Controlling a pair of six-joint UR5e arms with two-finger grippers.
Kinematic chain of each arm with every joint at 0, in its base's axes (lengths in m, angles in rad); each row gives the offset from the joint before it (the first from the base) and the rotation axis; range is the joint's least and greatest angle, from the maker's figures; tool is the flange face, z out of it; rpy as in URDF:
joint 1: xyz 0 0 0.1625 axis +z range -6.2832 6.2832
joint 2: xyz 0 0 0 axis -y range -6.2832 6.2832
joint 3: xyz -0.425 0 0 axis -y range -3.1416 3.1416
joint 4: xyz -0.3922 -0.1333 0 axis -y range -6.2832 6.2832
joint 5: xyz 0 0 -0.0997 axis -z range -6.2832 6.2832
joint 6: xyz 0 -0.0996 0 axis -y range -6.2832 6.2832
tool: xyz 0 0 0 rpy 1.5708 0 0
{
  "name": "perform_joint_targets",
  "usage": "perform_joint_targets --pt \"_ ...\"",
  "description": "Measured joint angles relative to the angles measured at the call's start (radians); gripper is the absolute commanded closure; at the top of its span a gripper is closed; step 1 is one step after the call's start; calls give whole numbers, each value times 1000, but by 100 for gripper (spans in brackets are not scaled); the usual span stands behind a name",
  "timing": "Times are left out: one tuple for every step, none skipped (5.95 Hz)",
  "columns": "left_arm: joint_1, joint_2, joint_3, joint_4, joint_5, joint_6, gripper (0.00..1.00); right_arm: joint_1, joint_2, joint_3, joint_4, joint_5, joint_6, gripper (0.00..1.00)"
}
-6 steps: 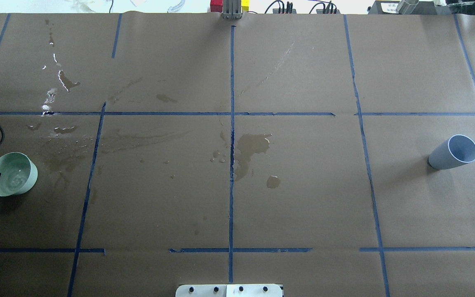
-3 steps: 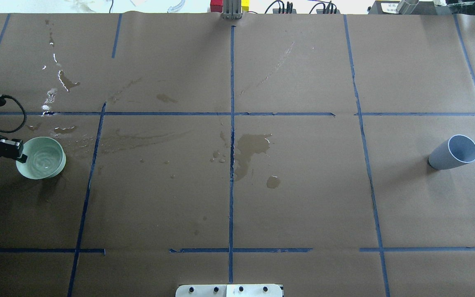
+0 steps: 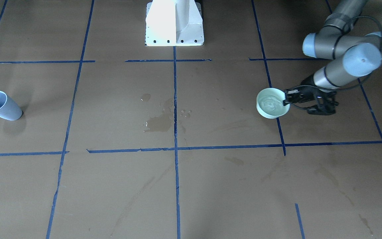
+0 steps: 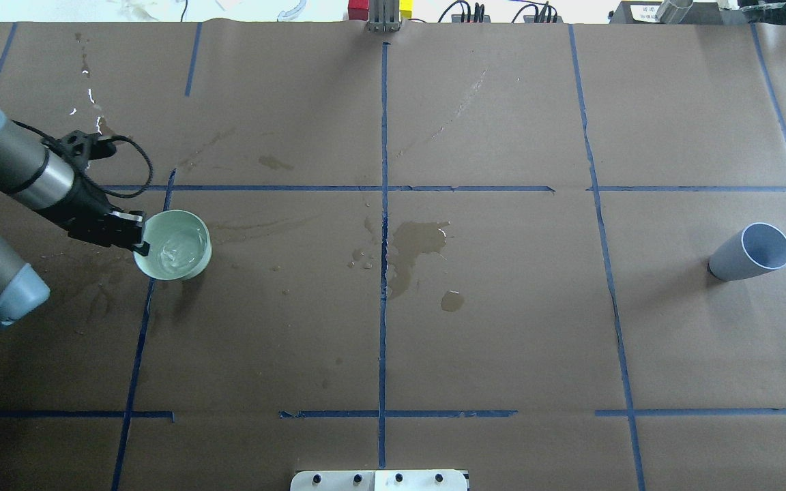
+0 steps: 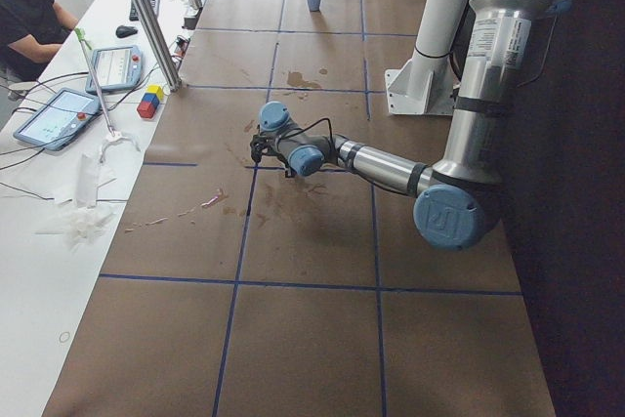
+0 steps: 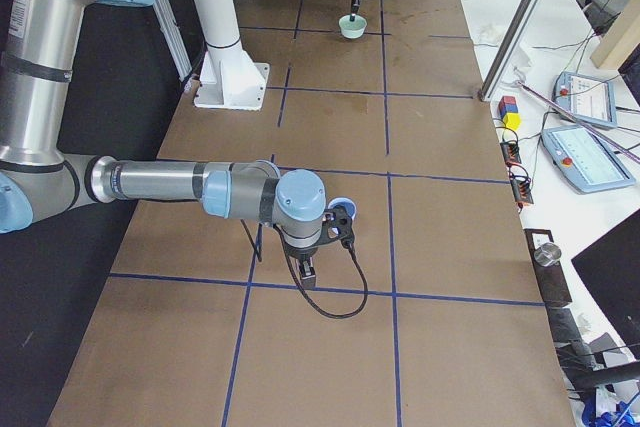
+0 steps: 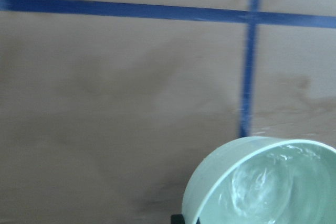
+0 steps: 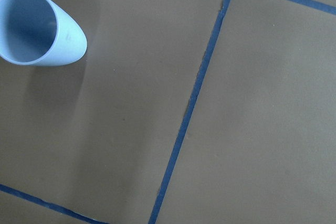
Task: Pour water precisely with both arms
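Mint-green bowl (image 4: 176, 274) is carried above the table with its mouth up, the water (image 4: 176, 247) rippled inside it, on the robot's left side of the table just beside a blue tape line (image 4: 139, 320). The left gripper (image 4: 135, 239) pinches the bowl's rim with its fingers closed on it. The right gripper (image 6: 308, 252) hangs near an upright pale blue cup (image 4: 751, 251) far across the table, and whether its fingers are apart cannot be told. Brown paper (image 4: 502, 327) covers the table, with a dark wet stain (image 4: 417, 245) near the centre.
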Motion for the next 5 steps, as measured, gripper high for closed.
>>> perform_joint_targets --pt "75 -82 8 9 12 -104 100 0 0 0 0 0 -2 0" --pt "141 -162 25 15 50 -176 100 0 0 0 0 0 -3 0" --pt "186 -239 55 31 91 -210 100 -1 0 0 0 0 -4 0" --pt "209 -307 78 72 112 -225 100 -3 0 0 0 0 -4 0" --pt "245 -346 90 105 158 -234 100 -9 0 0 0 0 -3 0"
